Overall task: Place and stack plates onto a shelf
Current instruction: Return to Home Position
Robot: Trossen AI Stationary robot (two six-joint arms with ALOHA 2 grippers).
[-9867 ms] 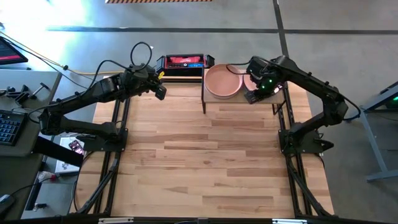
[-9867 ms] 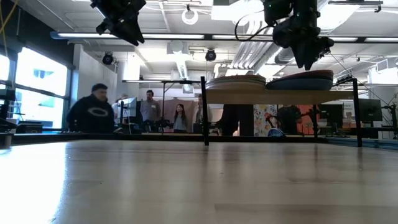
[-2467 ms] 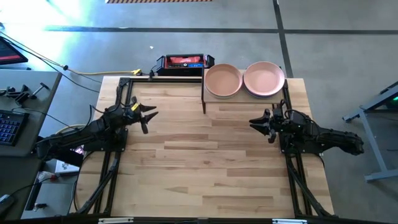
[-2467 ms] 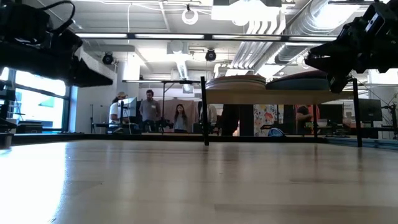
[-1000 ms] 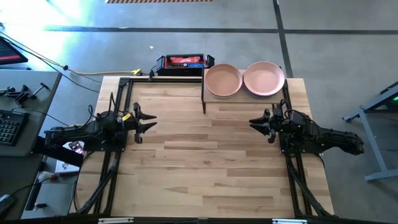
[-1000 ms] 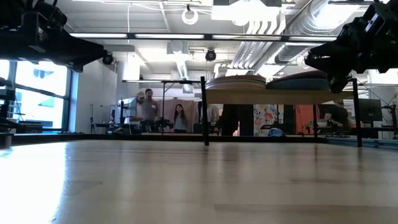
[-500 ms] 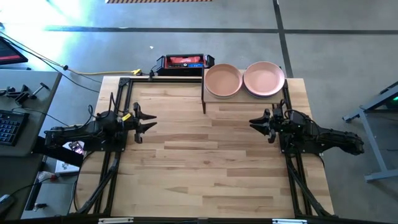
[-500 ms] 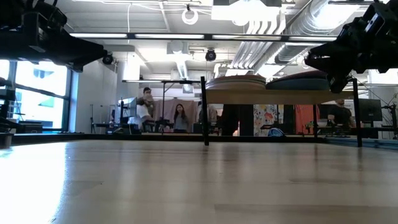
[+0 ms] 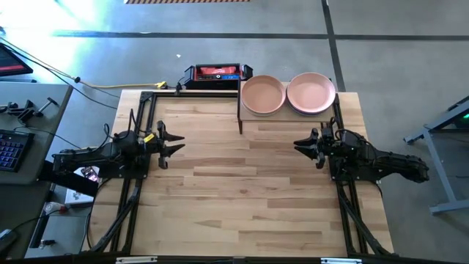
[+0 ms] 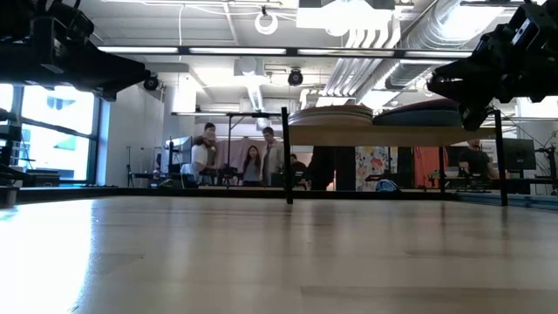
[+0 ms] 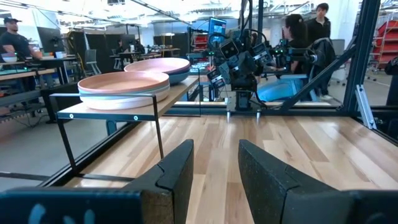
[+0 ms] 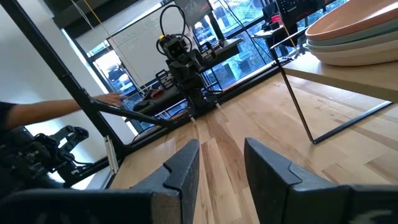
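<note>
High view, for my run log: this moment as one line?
Round matte plates: two stacks on light-wood shelf | left gripper: open, empty, at left | right gripper: open, empty, at right

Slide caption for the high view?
Two plate stacks side by side on the shelf; left tool and right tool open, empty, at opposite table sides.

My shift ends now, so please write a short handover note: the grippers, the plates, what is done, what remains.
Left gripper: open, empty, at the table's left side.
Right gripper: open, empty, at the right side.
Plates: two stacks on the shelf, left stack tan on top, right stack pink on top.
Done: every plate in view is shelved.
Left: apparently nothing; arms look parked.
</note>
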